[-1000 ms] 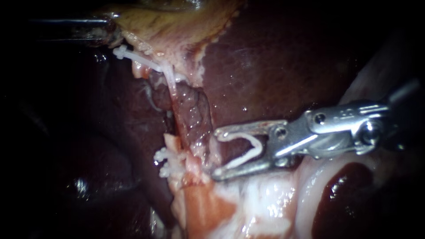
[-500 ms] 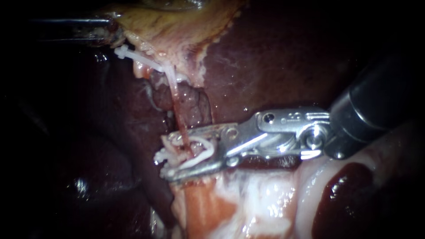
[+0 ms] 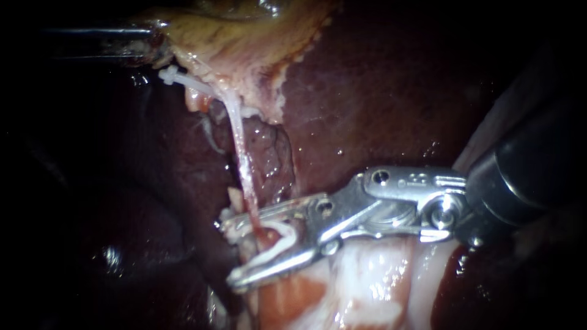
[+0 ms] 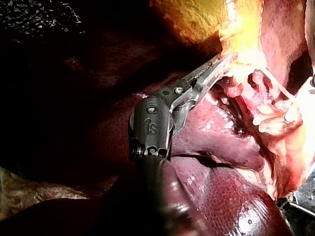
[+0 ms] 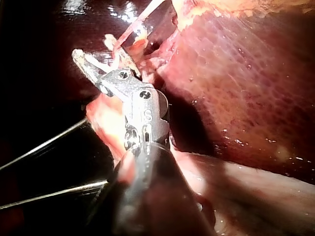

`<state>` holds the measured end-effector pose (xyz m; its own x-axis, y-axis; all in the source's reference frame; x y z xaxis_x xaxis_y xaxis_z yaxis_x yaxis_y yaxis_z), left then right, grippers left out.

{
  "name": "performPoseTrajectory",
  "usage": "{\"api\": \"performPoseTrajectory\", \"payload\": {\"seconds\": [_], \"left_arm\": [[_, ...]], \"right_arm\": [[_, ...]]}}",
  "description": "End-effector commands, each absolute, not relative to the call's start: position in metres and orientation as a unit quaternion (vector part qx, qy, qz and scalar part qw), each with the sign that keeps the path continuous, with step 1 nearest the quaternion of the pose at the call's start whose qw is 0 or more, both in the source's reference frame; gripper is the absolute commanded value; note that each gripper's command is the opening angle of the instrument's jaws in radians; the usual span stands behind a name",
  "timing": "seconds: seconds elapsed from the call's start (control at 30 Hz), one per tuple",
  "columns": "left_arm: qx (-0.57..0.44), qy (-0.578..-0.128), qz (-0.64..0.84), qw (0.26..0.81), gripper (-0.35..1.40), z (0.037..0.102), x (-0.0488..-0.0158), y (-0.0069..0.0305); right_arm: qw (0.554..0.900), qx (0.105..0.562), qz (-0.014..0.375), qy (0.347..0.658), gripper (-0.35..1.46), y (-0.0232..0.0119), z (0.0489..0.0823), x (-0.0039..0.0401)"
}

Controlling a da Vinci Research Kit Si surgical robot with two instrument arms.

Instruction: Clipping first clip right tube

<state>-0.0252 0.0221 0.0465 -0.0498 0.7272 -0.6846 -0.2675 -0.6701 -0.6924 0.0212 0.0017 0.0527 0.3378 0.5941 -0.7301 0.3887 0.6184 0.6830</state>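
The right instrument [image 3: 230,253] has advanced to lower centre, its wide jaws now holding the unclosed clip [image 3: 284,231] astride the tube [image 3: 238,146], so squeezing likely comes next; upper left, the left instrument [image 3: 150,40] clamps gallbladder [image 3: 232,43].

Light pools around the right instrument [image 3: 232,252] in the endoscope view: its steel throws hard glints, the clip [image 3: 287,235] it carries shines white, and the wet pale tissue just below it glares. Farther from it the liver [image 3: 367,91] dims to deep red, and well away on every side the scene sinks into black. In the right wrist view a heavy shadow lies on the liver beside the right instrument. In the left wrist view glare burns out the gallbladder [image 4: 246,49] edge.
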Motion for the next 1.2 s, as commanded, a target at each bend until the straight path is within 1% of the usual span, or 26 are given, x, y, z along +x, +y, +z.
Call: {"api": "performPoseTrajectory", "payload": {"seconds": [0.03,0.1,0.2,0.3,0.57,1.2], "left_arm": [[-0.59,-0.195,0.698,0.356,-0.35,0.0465,-0.0252,0.0221],[-0.59,-0.195,0.698,0.356,-0.35,0.0465,-0.0252,0.0221],[-0.59,-0.195,0.698,0.356,-0.35,0.0465,-0.0252,0.0221],[-0.59,-0.195,0.698,0.356,-0.35,0.0465,-0.0252,0.0221],[-0.59,-0.195,0.698,0.356,-0.35,0.0466,-0.0252,0.0222],[-0.59,-0.195,0.698,0.356,-0.35,0.0469,-0.0251,0.0224]], "right_arm": [[0.695,0.432,0.071,0.57,0.2,0.0017,0.0527,0.0211],[0.695,0.436,0.077,0.567,0.1,0.0018,0.0526,0.021],[0.696,0.434,0.084,0.566,0.08,0.002,0.0526,0.0209],[0.696,0.434,0.084,0.566,0.02,0.0022,0.0526,0.0208],[0.695,0.434,0.084,0.566,-0.35,0.0023,0.0528,0.0205],[0.697,0.434,0.083,0.564,-0.35,0.0025,0.053,0.0204]]}}
